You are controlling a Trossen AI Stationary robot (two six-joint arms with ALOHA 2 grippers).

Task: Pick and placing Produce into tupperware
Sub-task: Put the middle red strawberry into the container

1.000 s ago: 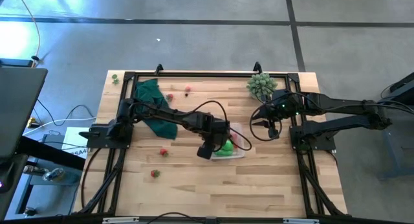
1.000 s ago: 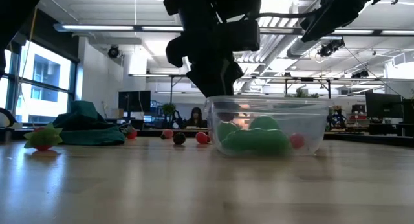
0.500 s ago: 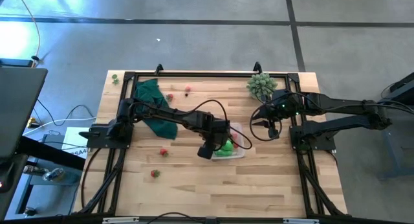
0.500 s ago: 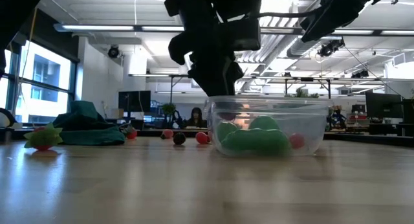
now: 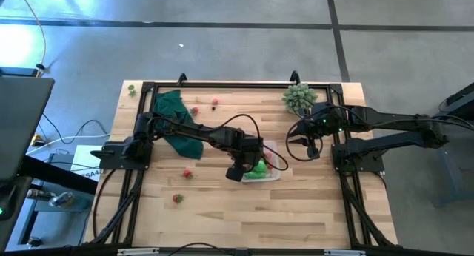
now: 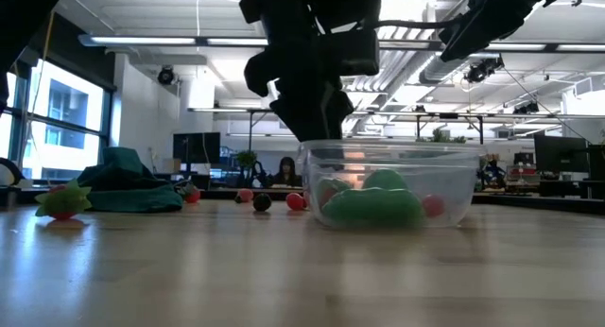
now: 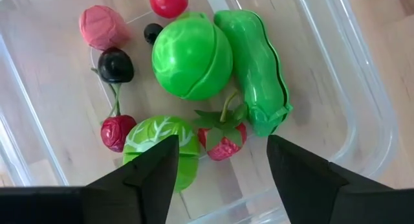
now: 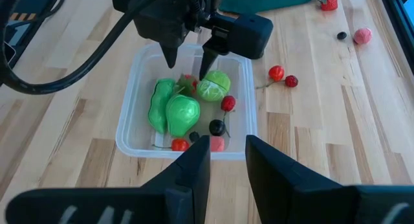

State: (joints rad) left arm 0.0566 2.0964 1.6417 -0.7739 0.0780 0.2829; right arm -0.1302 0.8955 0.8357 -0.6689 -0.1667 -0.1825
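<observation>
The clear tupperware (image 5: 272, 174) (image 8: 137, 94) sits on the table's middle. It holds a green ball (image 7: 192, 56), a pea pod (image 7: 255, 68), a pale green cabbage piece (image 7: 162, 143), a strawberry (image 7: 223, 138), cherries (image 7: 116, 65) and a pink berry (image 7: 102, 26). My left gripper (image 8: 189, 62) (image 5: 244, 169) hangs open just above the container, fingers pointing down on either side of the strawberry and apart from it. My right gripper (image 5: 311, 147) (image 8: 223, 146) waits open above the table, to the container's right.
Loose produce lies around: two cherries (image 8: 283, 76) beside the container, red pieces (image 5: 187, 173) (image 5: 178, 198) toward the near left, more (image 5: 195, 110) (image 5: 215, 103) at the far side. A dark green cloth (image 5: 178, 123) lies far left, and a spiky plant (image 5: 298, 97) far right.
</observation>
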